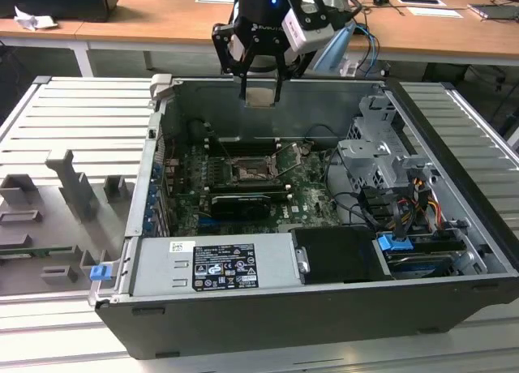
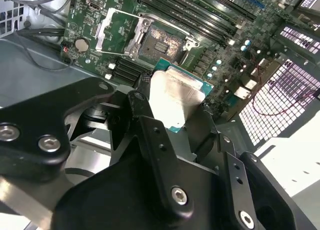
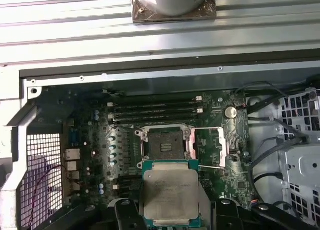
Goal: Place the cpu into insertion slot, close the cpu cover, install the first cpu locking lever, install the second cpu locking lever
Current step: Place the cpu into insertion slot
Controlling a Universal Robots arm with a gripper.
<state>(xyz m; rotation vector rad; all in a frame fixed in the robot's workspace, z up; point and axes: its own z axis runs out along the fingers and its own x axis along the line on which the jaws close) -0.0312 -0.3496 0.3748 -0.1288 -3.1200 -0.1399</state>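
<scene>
Obs.: the black two-finger gripper (image 1: 261,97) hangs above the open dark-grey computer case (image 1: 243,316), well above the insertion slot (image 3: 165,146), the small dark square socket with a silver rim set in the green circuit board (image 1: 312,193).

Fingers: closed onto the cpu (image 3: 170,192), the thin square chip with a pale silver-beige metal face and a green edge, pinching it by two opposite edges. The metal face is left uncovered. Judgement: an edge grip keeps the pads off the contact side and lets the chip go down flat between the socket walls.

Position of chip: clear of the slot and not touching it. In the first wrist view it sits just short of the socket's near rim, its sides roughly parallel to the socket's sides (squared up for a straight descent, I judge).

Socket state: bare and dark inside, nothing seated in it. The cpu cover (image 3: 211,146), a thin silver metal frame plate with a cut-out middle, is swung open and lies beside the slot, on the side away from the silver rear ports (image 3: 70,160). That leaves the opening free from above.

The long black memory slots (image 3: 155,110) run just beyond the slot's far rim.

Task standing: chip in hand, placement not yet made, cover not closed. The levers' state I cannot tell.
</scene>
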